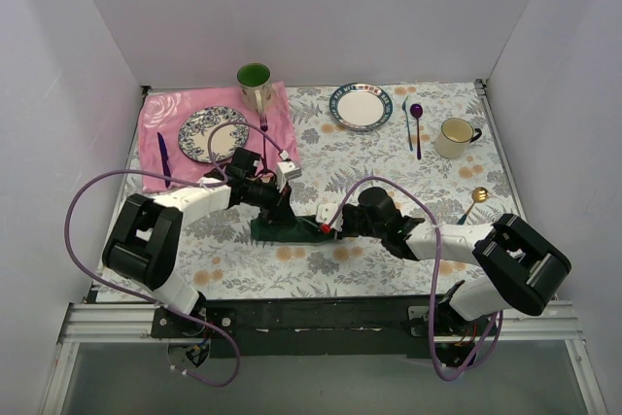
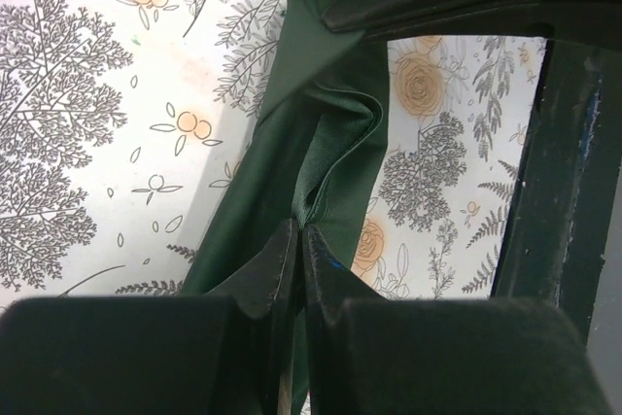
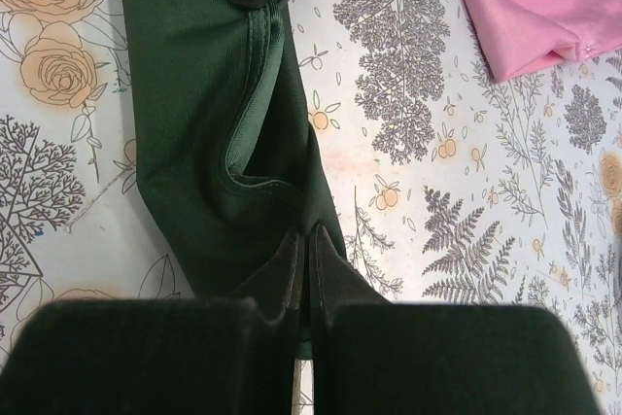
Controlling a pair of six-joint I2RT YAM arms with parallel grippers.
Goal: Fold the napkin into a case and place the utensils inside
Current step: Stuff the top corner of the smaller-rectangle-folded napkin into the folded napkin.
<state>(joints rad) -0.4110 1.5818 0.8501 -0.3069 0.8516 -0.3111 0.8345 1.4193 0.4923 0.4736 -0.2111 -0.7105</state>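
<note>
The dark green napkin (image 1: 284, 229) lies bunched in a narrow folded strip at the table's middle, in my two grippers. My left gripper (image 1: 277, 205) is shut near its middle; in the left wrist view the fingertips (image 2: 299, 232) pinch a fold of the napkin (image 2: 326, 143). My right gripper (image 1: 330, 227) is shut on the right end, and in the right wrist view the tips (image 3: 309, 237) clamp the napkin (image 3: 194, 123) at its edge. One utensil (image 1: 476, 200), with a gold head and a dark handle, lies at the right beyond my right arm.
A pink cloth (image 1: 175, 109) at the back left carries a patterned plate (image 1: 212, 133), a dark fork (image 1: 263, 128) and a blue knife (image 1: 163, 157). A green mug (image 1: 255, 85), white plate (image 1: 361, 106), purple spoon (image 1: 416, 123) and cream mug (image 1: 455, 137) stand along the back.
</note>
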